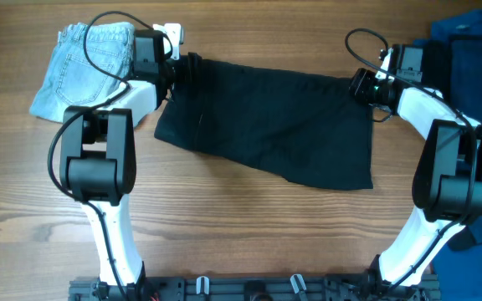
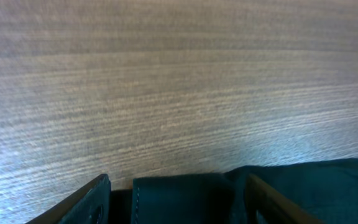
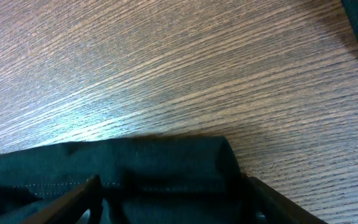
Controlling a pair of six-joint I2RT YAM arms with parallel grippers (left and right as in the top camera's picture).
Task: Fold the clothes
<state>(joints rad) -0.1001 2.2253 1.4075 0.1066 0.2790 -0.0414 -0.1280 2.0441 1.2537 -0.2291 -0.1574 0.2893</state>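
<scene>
I read bare table (image 1: 249, 234) across the whole near half, between the two arm bases, so passage there is free. The black garment (image 1: 266, 121) covers the middle of the far half. Denim shorts (image 1: 86, 63) occupy the far left corner, just beside the left gripper (image 1: 182, 68). Dark-blue pieces (image 1: 475, 50) fill the right edge, outboard of the right gripper (image 1: 362, 85). Ahead of each gripper, the wrist views show the black garment's edge with wood beyond.

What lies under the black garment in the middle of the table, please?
Wooden table shows around the edges of the black garment; anything beneath is covered by the fabric and cannot be seen.
</scene>
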